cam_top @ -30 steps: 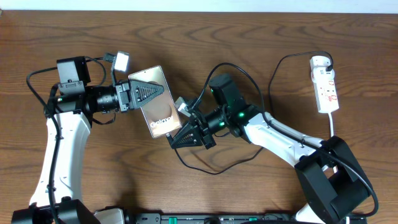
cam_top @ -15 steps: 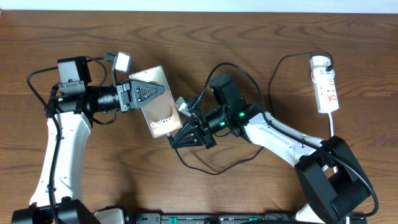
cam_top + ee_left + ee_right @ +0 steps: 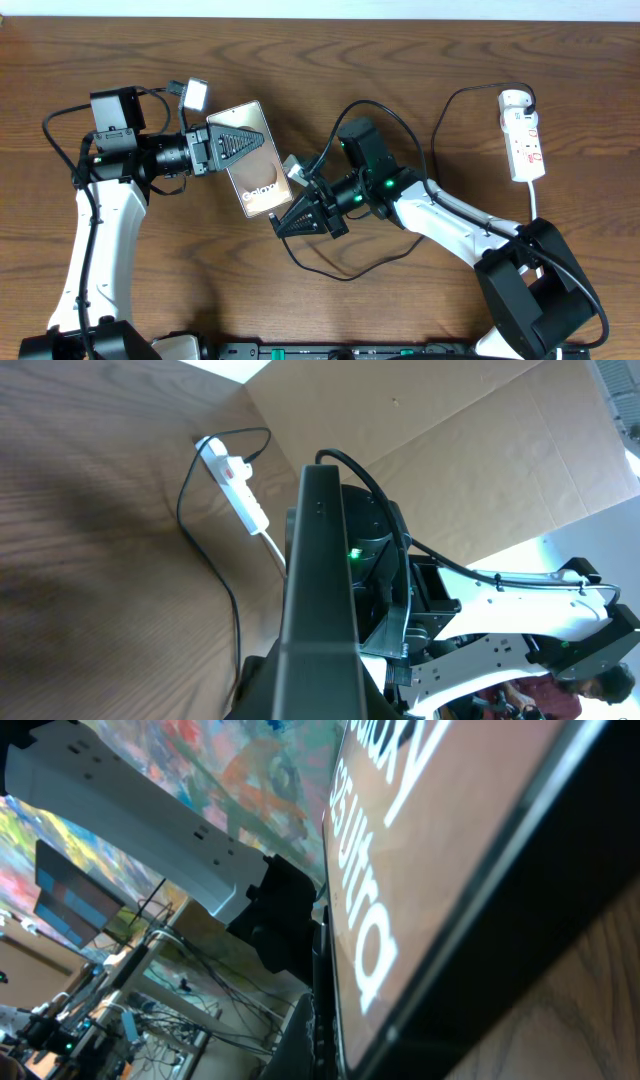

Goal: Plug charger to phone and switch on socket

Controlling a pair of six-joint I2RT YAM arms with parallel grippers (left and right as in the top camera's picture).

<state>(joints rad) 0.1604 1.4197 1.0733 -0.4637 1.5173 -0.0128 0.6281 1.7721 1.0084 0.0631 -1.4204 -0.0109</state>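
In the overhead view my left gripper (image 3: 243,146) is shut on the bronze-brown phone (image 3: 262,186) and holds it tilted, lettering up. My right gripper (image 3: 280,222) sits at the phone's lower end, closed to a point where the thin black charger cable (image 3: 345,276) arrives; the plug tip just shows. The white socket (image 3: 526,140) lies at the far right. In the left wrist view the phone (image 3: 320,590) stands edge-on, with the socket (image 3: 238,488) and cable (image 3: 215,575) beyond. The right wrist view shows the phone's lettered front (image 3: 450,850) very close, beside my dark finger (image 3: 322,1010).
The charger cable loops from the socket's top end across the wood table (image 3: 420,60) and under my right arm (image 3: 440,210). The socket's white cord (image 3: 535,200) runs toward the right arm's base (image 3: 530,290). Brown cardboard (image 3: 450,420) stands behind the table.
The left gripper and phone have shifted slightly up and away from the table's front. The right gripper stays at the phone's lower end.
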